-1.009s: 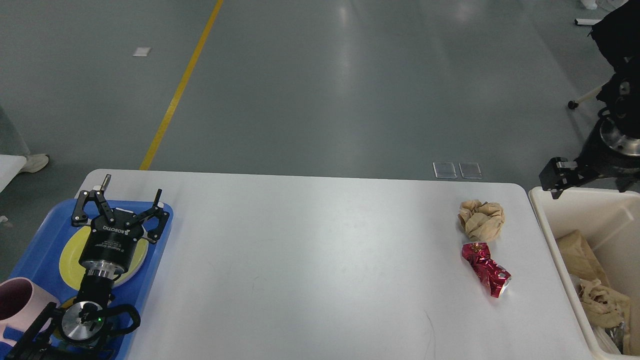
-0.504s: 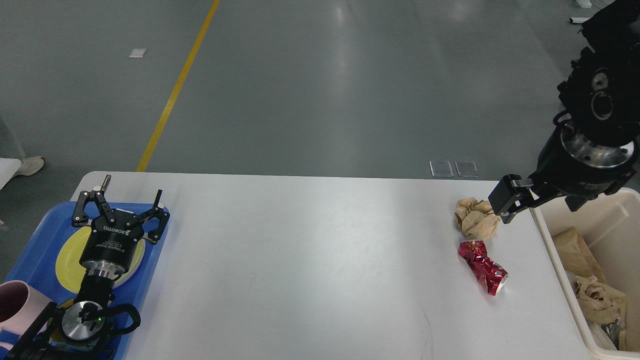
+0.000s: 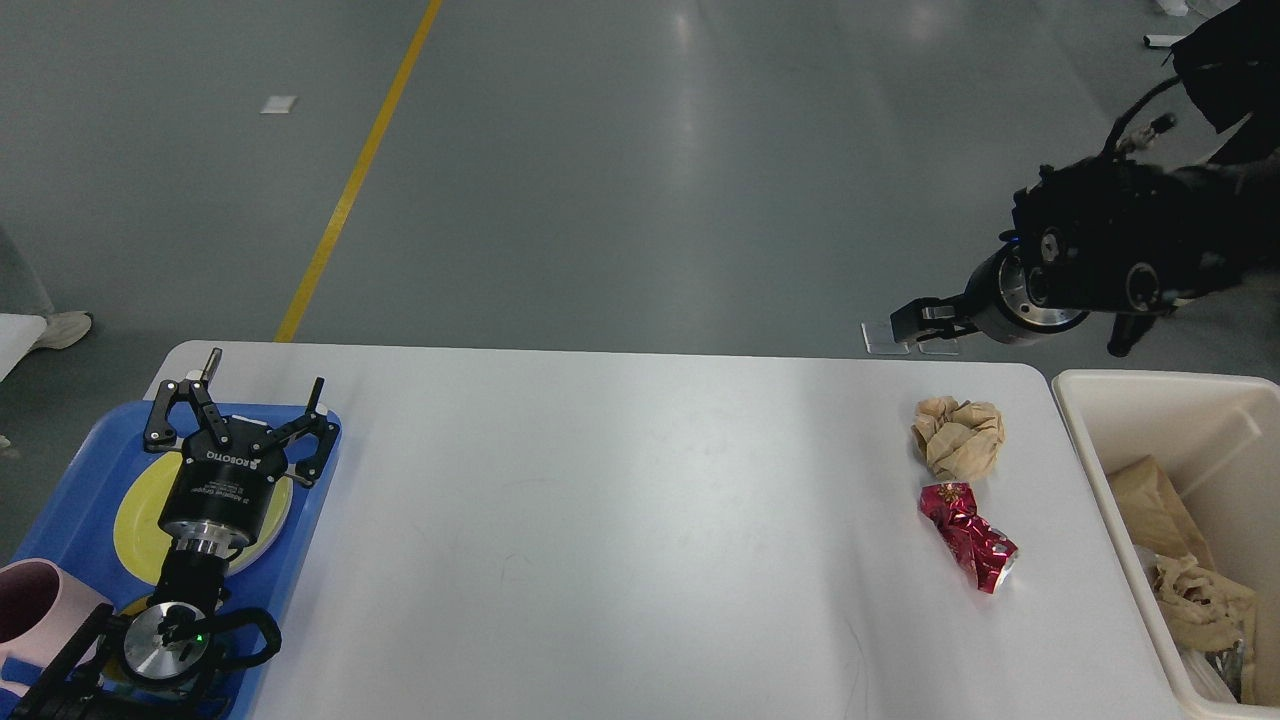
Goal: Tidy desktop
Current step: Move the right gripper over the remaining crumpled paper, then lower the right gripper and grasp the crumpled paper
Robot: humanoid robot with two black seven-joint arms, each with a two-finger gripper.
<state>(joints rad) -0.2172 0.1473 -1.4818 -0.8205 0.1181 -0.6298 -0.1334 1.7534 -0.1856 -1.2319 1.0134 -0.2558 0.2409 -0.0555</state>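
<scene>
White desktop (image 3: 620,520) mostly bare, paper ball (image 3: 958,436) and red wrapper (image 3: 968,537) near right edge, left gripper (image 3: 240,408) spread wide over blue tray (image 3: 70,480), right gripper (image 3: 912,318) now beyond far edge, open.

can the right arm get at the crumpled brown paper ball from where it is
Probably yes. The right gripper hangs beyond the far edge of the desktop, and nothing stands between it and the brown paper ball. Only the crushed red wrapper lies close, on the ball's near side.

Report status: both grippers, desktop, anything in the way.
Left gripper open over blue plastic tray. Right gripper open, beyond the far edge. White desktop holds crumpled brown paper ball and crushed red foil wrapper. Nothing obstructing.
</scene>
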